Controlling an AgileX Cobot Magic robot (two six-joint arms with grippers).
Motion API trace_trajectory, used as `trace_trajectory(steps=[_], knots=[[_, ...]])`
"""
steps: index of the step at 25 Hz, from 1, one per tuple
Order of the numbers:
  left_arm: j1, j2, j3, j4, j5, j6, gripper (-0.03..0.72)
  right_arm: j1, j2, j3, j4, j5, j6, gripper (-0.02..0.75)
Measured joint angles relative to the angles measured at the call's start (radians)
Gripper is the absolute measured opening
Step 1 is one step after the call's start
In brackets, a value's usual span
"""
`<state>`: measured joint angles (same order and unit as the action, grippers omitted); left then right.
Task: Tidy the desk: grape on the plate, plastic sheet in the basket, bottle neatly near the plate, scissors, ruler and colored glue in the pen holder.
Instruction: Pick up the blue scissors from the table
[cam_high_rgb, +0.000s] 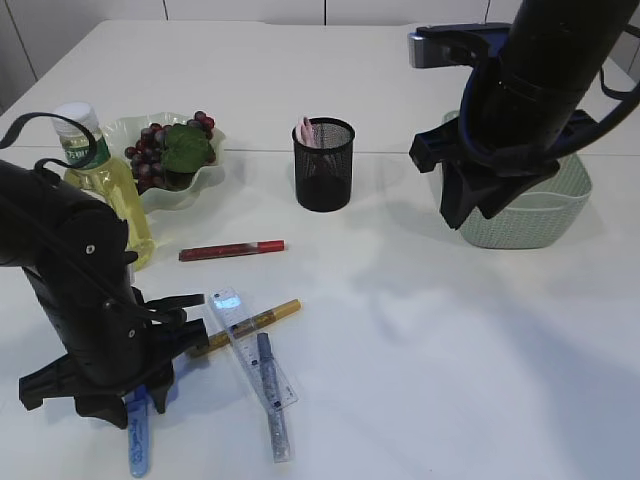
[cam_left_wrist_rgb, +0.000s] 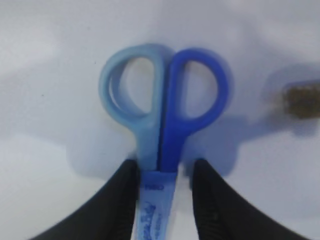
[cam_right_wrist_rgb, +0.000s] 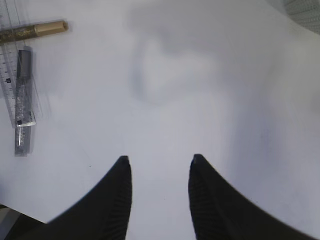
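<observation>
Counting: three glue pens, red (cam_high_rgb: 231, 250), gold (cam_high_rgb: 255, 323), silver (cam_high_rgb: 271, 395), one ruler (cam_high_rgb: 250, 347), one scissors (cam_left_wrist_rgb: 162, 125) between the left gripper (cam_left_wrist_rgb: 165, 172) fingers, grip uncertain. Right gripper (cam_right_wrist_rgb: 159, 170) hangs open, empty, beside one basket (cam_high_rgb: 540, 215). Grapes (cam_high_rgb: 150, 150) sit on the plate (cam_high_rgb: 205, 180) behind one bottle (cam_high_rgb: 105, 175) and near one pen holder (cam_high_rgb: 323, 165).

Lab-like: bare white table (cam_high_rgb: 420, 330) (robot arms)

My left arm (cam_high_rgb: 85, 300) is matte black, built of chunky rounded housings, with small pale screw heads dotting its side and a black cable looping above it. My right arm (cam_high_rgb: 530, 90) is a thick black cylinder wrapped in dark cables, carrying a grey-blue camera block (cam_high_rgb: 455, 42) near its top. My fingers (cam_right_wrist_rgb: 117, 200) are black, curved and tapering, their surface smooth.
</observation>
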<state>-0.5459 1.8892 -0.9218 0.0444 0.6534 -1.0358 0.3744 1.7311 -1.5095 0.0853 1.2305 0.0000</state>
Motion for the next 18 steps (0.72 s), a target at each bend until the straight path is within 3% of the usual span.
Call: trace_trajectory(steps=[10,18], knots=[[0.0,0.002,0.0,0.035,0.0,0.022,0.178,0.0,0.0,0.0,0.0,0.0,0.0,0.313],[0.0,0.002,0.0,0.04,0.0,0.151,0.167,0.0,0.0,0.0,0.0,0.0,0.0,0.313]])
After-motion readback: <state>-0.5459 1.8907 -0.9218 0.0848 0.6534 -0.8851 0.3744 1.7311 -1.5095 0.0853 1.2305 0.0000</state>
